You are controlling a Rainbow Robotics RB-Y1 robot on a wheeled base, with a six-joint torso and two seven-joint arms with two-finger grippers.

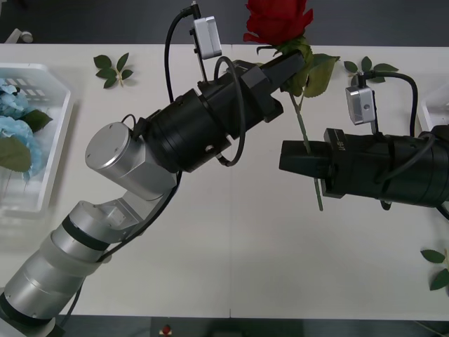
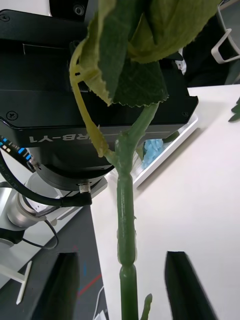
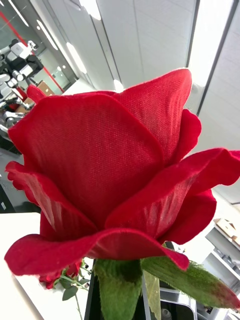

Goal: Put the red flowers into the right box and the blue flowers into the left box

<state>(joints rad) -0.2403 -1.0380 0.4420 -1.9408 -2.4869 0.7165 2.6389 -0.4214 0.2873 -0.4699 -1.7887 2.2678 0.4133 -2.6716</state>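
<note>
Red rose (image 1: 277, 21) stands upright above the middle of the table (image 1: 231, 253), its stem just under the bloom clamped in the left gripper (image 1: 295, 64), whose arm reaches up and across from the robot's left. The right gripper (image 1: 298, 158) comes in level from the right, black fingers (image 2: 187, 285) spread either side of the lower stem (image 2: 125, 210) without touching. Blue flowers (image 1: 15, 130) lie in the left box (image 1: 52, 147).

The front camera sits high above the arms and looks forward and down at the white table (image 1: 231, 246). It is far enough back to see both arms and the red rose (image 1: 277, 20) at 12 o'clock. The right wrist camera sits very close to the rose's green stem (image 2: 125, 220) and looks across it. The left wrist camera looks up at the rose's bloom (image 3: 115, 170) from just beneath, towards the ceiling. All three views share this one rose.
</note>
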